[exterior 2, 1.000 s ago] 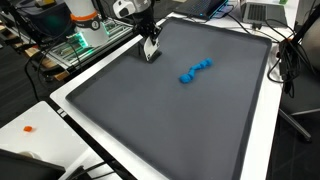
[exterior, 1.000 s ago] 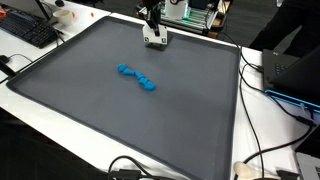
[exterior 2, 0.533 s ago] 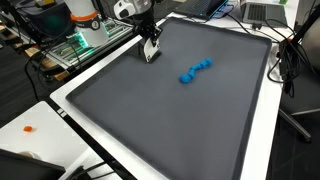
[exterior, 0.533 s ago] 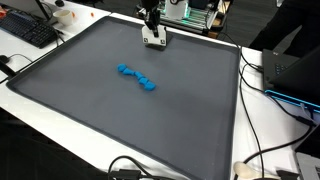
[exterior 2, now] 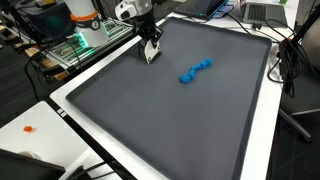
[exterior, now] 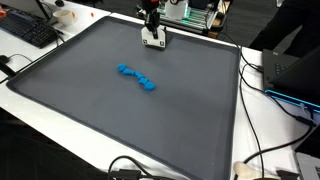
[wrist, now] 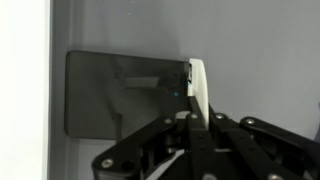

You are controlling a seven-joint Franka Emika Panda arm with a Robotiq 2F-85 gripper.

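At the far edge of the dark grey mat [exterior: 100,115], pointing down: end effector [exterior: 153,35], closed tight on a small white piece [exterior: 154,42]. Gripped between the two fingers, with the lower part hanging out below the tips. From the wrist view, seen edge-on as a thin pale sliver [wrist: 198,85] standing up between the black fingers, with a dark rectangular plate just to its left. Impossible to tell whether touching the mat or hanging just above it.

Farther out, well apart from the end effector and toward the middle of the mat: a knobbly blue string [exterior: 137,77], lying flat in a slightly bent line, untouched.

Around the mat on every side, a white rim of tabletop [exterior: 258,130]. Beyond that, at the far left in an exterior view, a black keyboard [exterior: 28,30]; along the right side, loose black cables [exterior: 268,85]. On the near left corner in an exterior view, a tiny orange bit [exterior 2: 28,128].
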